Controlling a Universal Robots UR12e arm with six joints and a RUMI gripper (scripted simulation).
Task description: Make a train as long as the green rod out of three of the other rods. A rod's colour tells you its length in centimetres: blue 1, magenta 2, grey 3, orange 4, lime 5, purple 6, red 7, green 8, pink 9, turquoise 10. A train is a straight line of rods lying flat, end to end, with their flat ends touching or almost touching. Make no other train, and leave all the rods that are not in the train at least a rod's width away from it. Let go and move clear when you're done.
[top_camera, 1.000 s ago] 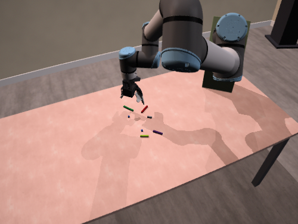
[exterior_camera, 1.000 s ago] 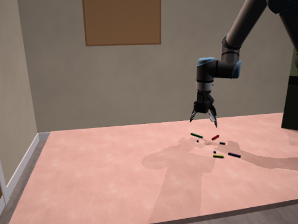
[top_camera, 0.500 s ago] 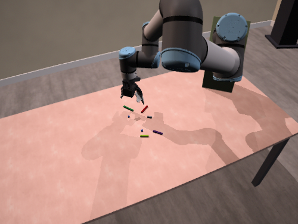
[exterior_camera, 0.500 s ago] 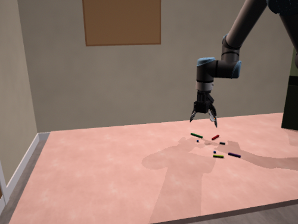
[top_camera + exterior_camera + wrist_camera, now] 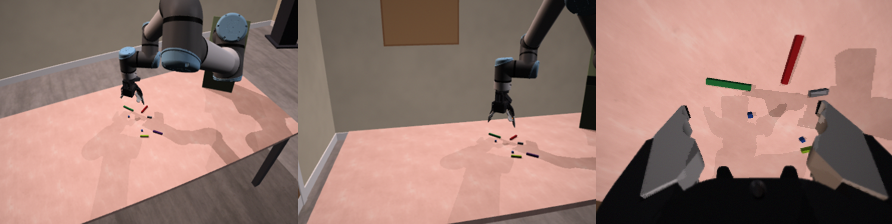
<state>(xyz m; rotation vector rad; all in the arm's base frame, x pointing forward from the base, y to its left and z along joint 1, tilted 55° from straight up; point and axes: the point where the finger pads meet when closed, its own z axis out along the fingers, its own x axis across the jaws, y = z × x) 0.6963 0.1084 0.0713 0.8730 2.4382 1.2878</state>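
Pale, hard-edged jaws point(image 5: 132, 100) point(image 5: 502, 124) with angular tips and black backs are spread wide, nothing gripped between them, and are held above a bench point(image 5: 59, 164) point(image 5: 387, 179) point(image 5: 636, 50) whose pink surface is softly mottled. Between the tips, as seen from the wrist, a tiny blue cube-like rod point(image 5: 129, 117) point(image 5: 495, 140) point(image 5: 750, 115) is framed. Near it, the long, straight green rod point(image 5: 128, 108) point(image 5: 494, 135) point(image 5: 728, 84) is laid flat, its edges crisp in the wrist view. A slim red rod point(image 5: 144, 109) point(image 5: 513, 137) point(image 5: 792, 59) is set at a slant to it, well clear of its end. A short grey rod point(image 5: 149, 117) point(image 5: 520, 143) point(image 5: 818, 92) is placed near the red one. Farther out, a second blue block point(image 5: 142, 130) point(image 5: 512, 152) point(image 5: 802, 139) is found just beside a lime rod point(image 5: 144, 136) point(image 5: 516, 156) point(image 5: 806, 149), which is partly hidden by a fingertip in the wrist view. A dark purple rod point(image 5: 157, 132) point(image 5: 532, 155) is angled near the lime one. All seven pieces are separated, with no ends joined. Broad, soft-edged shadows are cast over the bench. Above, the jaws are carried by a smooth, dark grey arm point(image 5: 182, 33) point(image 5: 545, 21) with rounded tubes and blue caps. Beyond the bench, a wood-grained floor point(image 5: 191, 202) and a plain, brownish wall point(image 5: 74, 30) point(image 5: 357, 74) are seen.

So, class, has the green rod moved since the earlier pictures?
No; the green rod lies where it did, judged against the table's far edge.
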